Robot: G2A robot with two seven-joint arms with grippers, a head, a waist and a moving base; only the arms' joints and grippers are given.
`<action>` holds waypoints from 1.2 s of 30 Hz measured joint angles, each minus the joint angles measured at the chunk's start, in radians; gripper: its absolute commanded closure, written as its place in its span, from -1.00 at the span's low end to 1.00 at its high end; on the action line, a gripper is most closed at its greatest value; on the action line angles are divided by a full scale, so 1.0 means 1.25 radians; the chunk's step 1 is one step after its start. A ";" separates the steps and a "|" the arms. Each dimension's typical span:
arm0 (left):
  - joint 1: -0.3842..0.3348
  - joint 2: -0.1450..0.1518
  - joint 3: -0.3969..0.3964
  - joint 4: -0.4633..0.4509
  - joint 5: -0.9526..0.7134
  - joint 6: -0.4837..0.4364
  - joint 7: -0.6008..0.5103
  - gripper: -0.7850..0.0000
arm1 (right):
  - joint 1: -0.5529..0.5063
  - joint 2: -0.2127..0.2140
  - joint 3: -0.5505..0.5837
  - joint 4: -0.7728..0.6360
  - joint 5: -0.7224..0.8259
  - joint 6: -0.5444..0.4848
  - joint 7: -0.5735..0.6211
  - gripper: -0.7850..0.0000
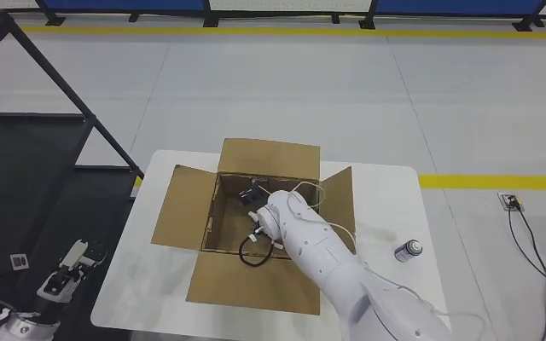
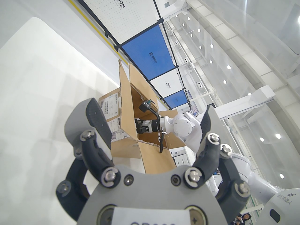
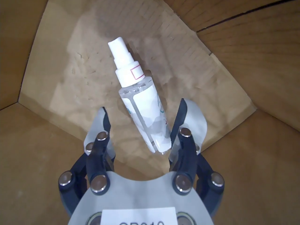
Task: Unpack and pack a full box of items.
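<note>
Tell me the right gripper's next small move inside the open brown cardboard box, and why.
Probably shut the right gripper on the clear plastic spray bottle with a white cap. The bottle lies on the floor of the open brown cardboard box, and the open fingers flank its lower body, one close, the other apart. Whether a slight descent is needed first, I cannot tell.

This is a big, bright work hall, like a robot lab or a factory floor. Around the white table [image 1: 162, 273] the floor [image 1: 281, 94] is pale and smooth, with yellow lines [image 1: 256, 31] running across it. Beyond the table stand blue and white panels [image 2: 152, 57] in black frames, and high above it a curved roof holds rows of round lights [image 2: 228, 67].
</note>
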 measured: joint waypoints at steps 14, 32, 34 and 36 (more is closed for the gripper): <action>0.000 0.000 0.000 0.000 0.000 0.000 0.000 -1.00 | -0.001 -0.001 0.000 0.004 -0.001 0.000 -0.003 0.10; 0.000 0.000 0.000 0.000 0.000 0.000 0.000 -1.00 | 0.023 -0.020 0.017 -0.007 0.016 -0.035 -0.015 -1.00; 0.000 0.000 0.000 0.000 0.000 0.000 0.000 -1.00 | 0.026 -0.024 0.019 -0.008 0.016 -0.016 -0.023 -1.00; 0.000 0.000 0.000 0.000 0.000 0.000 0.000 -1.00 | 0.027 -0.028 0.024 -0.009 0.022 -0.002 -0.032 -1.00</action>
